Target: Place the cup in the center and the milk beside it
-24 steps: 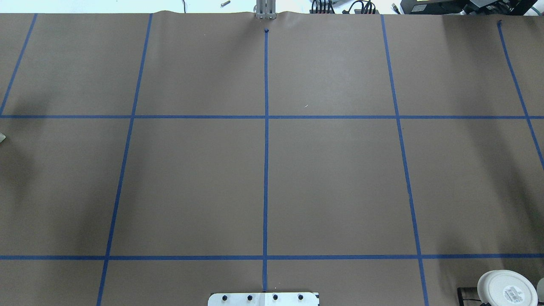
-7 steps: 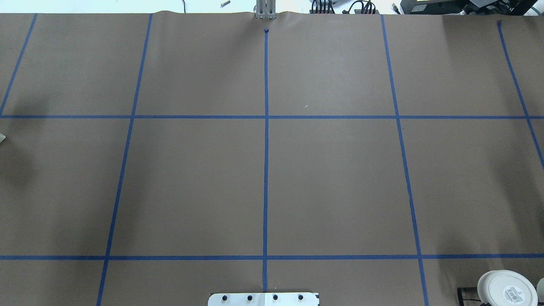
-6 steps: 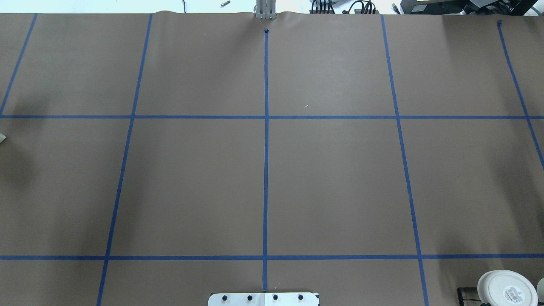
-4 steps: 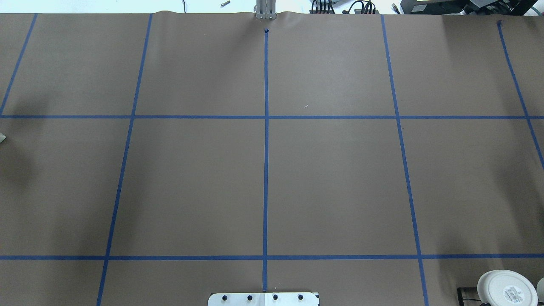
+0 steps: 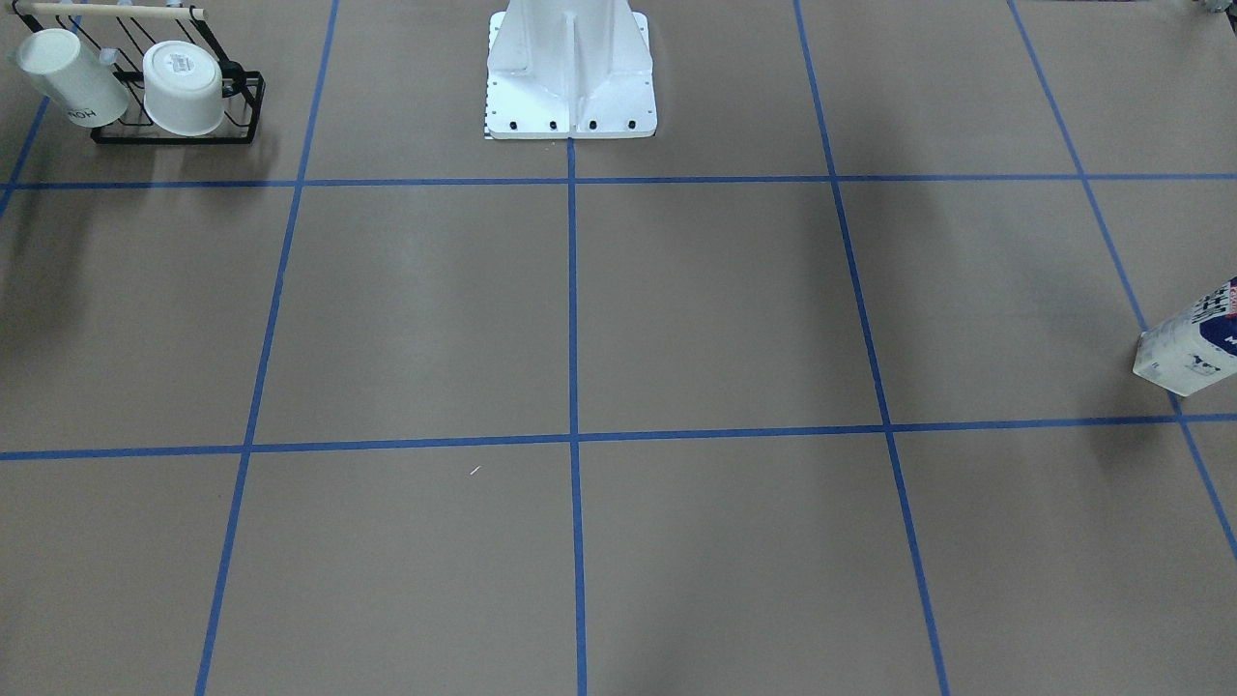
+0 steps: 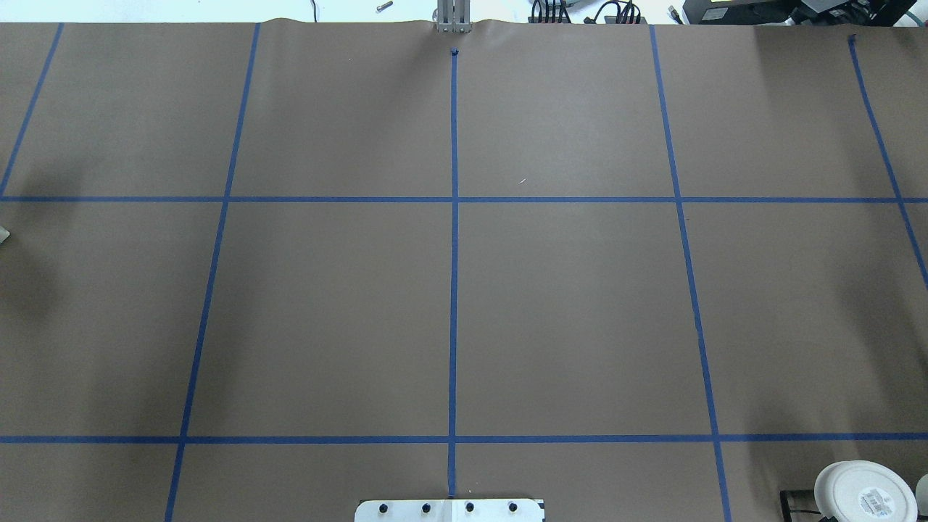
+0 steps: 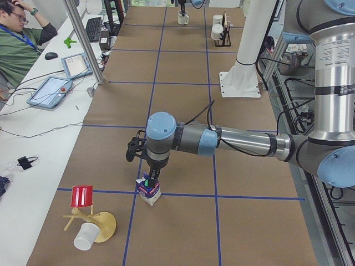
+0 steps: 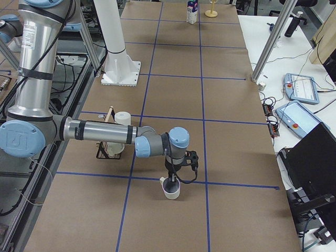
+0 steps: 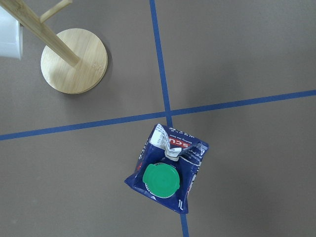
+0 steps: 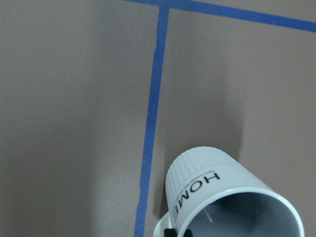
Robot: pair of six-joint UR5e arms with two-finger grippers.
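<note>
The milk (image 9: 167, 174) stands upright, and the cup (image 10: 197, 180) sits mouth up.

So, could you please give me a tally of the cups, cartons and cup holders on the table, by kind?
White cups: 4 (small mug, tall mug, bowl-like cup, plain cup)
Red cup: 1
Milk carton: 1
Cup holders: 2 (black wire rack, wooden stand)
Total: 8
</note>
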